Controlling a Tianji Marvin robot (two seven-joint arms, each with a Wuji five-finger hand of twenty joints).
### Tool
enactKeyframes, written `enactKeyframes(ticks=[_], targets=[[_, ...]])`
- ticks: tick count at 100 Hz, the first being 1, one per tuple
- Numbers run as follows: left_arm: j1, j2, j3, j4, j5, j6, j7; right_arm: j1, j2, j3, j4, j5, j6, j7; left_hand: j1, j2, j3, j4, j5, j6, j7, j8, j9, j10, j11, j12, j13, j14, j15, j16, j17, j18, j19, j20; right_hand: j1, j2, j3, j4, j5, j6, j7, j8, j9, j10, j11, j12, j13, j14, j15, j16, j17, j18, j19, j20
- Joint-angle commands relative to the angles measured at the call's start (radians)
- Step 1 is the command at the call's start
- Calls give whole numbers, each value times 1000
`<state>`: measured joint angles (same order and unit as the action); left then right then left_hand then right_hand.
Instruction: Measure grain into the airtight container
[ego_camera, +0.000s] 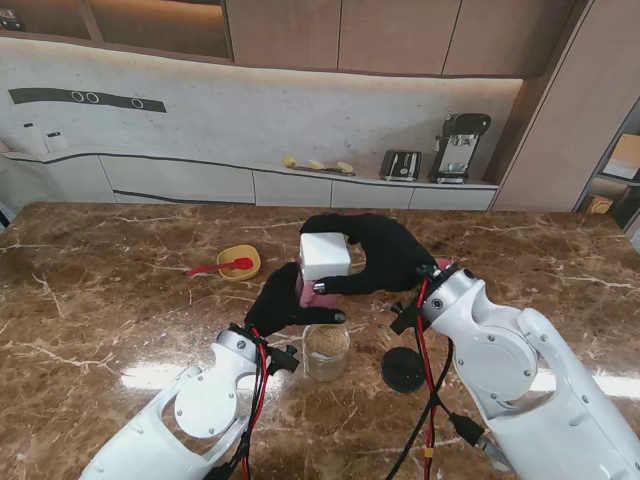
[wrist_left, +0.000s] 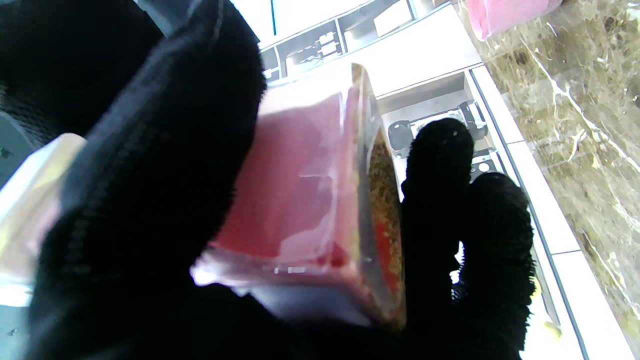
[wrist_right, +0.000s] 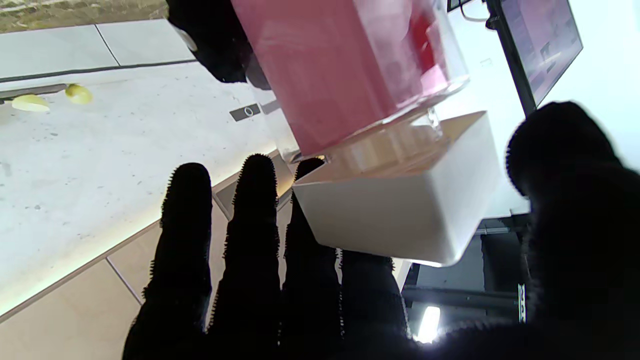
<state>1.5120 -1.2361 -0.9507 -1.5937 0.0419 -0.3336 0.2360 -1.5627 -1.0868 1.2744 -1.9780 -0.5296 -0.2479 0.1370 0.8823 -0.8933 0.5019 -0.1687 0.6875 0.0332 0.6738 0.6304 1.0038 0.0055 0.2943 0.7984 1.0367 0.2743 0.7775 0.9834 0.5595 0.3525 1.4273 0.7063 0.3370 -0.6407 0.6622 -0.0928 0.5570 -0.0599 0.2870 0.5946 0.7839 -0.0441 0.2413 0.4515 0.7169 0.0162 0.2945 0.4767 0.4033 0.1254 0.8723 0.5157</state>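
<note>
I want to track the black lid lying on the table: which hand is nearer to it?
Right. The right hand is raised just beyond the black lid; the left hand is farther left, over the jar.

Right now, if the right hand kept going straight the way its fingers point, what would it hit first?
The right hand points leftward and already wraps the white-capped pink container. Straight on, it would likely meet that container's white cap, above the left hand gripping the lower end, though depth is unclear.
</note>
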Motion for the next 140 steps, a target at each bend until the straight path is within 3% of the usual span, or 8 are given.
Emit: enactKeyframes(ticks=[1,21,43,69,100,105,114,140], targets=[[4,0,2,-6,3,1,-1,10,13,15,-20,6,-2,46,183,463,276,-18,211,-269,216,29,79,-111,69,8,16,-72,1,3,-7,-23,19,13,58,-16,-27,36,36,-57,30,19,16,-15,-1,-3,42,0,3,-18,6,-1,-15,27],[3,0,2,-6,4,0,-2,49,43,45,-59,22,-1,199,183,463,276,-18,211,-268,216,29,79,-110,69,8,15,-72,1,3,-7,-24,19,13,107,22,-2,35,37,-98,22,20,-5,-12,-19,-7,29,-4,-6,-15,0,-3,-21,28],[5,1,2,-7,2,0,-5,94,62,50,-79,38,24,303,183,463,275,-18,211,-270,216,29,79,-112,69,8,16,-73,1,3,-7,-21,19,13,67,28,-21,23,-28,-45,-49,-7,-47,-11,-47,-19,11,-12,-31,-20,-3,-17,-36,36],[9,2,-2,-12,4,3,-3,112,60,41,-72,-25,-17,276,181,462,276,-18,212,-272,217,29,80,-114,70,8,19,-73,1,2,-4,-22,19,13,80,-7,-45,33,-73,-8,-102,-43,-71,-14,-54,-28,1,-29,-42,-28,1,-28,-46,35],[10,2,-3,-15,3,4,-6,141,75,49,-83,-30,-133,315,180,461,277,-18,211,-271,216,29,81,-113,69,9,19,-71,2,3,-3,-21,20,13,251,-54,-46,10,52,-119,21,0,-30,-33,-25,-21,-3,-54,-43,-35,3,-31,-80,39],[10,3,-3,-15,3,4,-6,146,78,47,-86,-30,-137,328,181,461,278,-18,213,-269,217,29,81,-111,69,9,19,-72,1,3,-5,-20,19,12,255,-74,20,4,77,-136,51,27,-7,-39,-16,-9,11,-58,-28,-22,13,-34,-74,48],[10,3,-4,-15,3,3,-6,152,79,40,-87,-33,-135,333,182,462,278,-18,212,-270,217,29,81,-111,69,9,19,-71,1,3,-5,-21,19,12,147,-215,382,-56,117,-149,80,62,28,-43,-2,10,38,-60,-1,1,36,-37,-54,61],[8,3,-5,-15,4,1,-8,157,70,13,-81,-99,-113,296,183,462,278,-18,212,-270,216,29,80,-110,69,9,17,-72,1,4,-6,-21,19,13,120,-176,402,-70,184,-129,154,127,123,-39,69,89,157,-63,160,109,133,-39,73,92]])
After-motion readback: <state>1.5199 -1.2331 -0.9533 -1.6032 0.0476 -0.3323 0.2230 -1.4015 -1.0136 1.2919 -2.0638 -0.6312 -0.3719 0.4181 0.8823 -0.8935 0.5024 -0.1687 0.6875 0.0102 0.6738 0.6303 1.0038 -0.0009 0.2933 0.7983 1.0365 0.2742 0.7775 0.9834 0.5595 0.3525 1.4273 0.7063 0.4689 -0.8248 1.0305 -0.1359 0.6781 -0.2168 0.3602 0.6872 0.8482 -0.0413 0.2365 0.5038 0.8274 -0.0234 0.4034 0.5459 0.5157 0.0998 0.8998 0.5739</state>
